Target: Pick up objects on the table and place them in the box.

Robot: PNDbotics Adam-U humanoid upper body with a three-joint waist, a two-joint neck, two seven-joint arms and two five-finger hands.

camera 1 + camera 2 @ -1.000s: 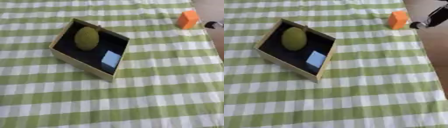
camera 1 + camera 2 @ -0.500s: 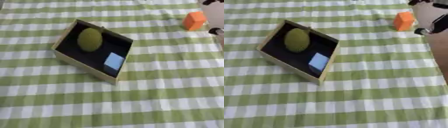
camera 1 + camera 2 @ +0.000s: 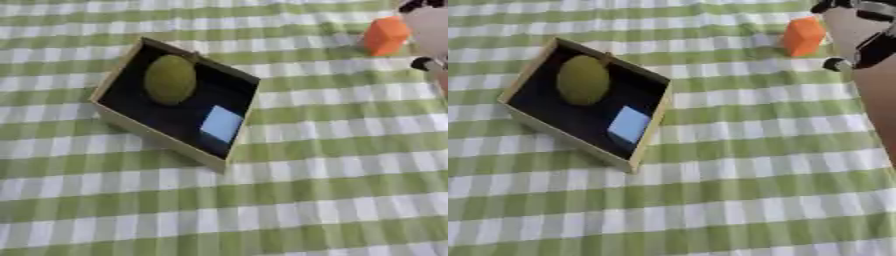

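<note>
- Lying on the green-and-white checked cloth [image 3: 289, 200] in the left eye view, an open tan box [image 3: 157, 136] with a dark inside sits turned on a diagonal, left of the picture's centre.
- Inside the box, a yellow-green ball [image 3: 170, 79] rests toward the 11 o'clock end, and a small pale blue block [image 3: 220, 123] lies toward the 4 o'clock end, the two apart.
- An orange block [image 3: 385, 35] stands on the cloth at about 2 o'clock from the box, well apart from it.
- In this view only dark tips of the right hand [image 3: 423, 63] show at the right edge, at roughly 4 o'clock from the orange block; whether they touch it cannot be told.
- The right eye view shows more of the right hand [image 3: 871, 49]: black parts sit at the upper right corner, just beside the orange block at its 3 o'clock side, along the cloth's right border.
- The hand holds nothing that can be seen; how far its fingers are spread cannot be told.
- The right eye view also shows a plain brownish strip [image 3: 877, 105] past the cloth's right edge.
</note>
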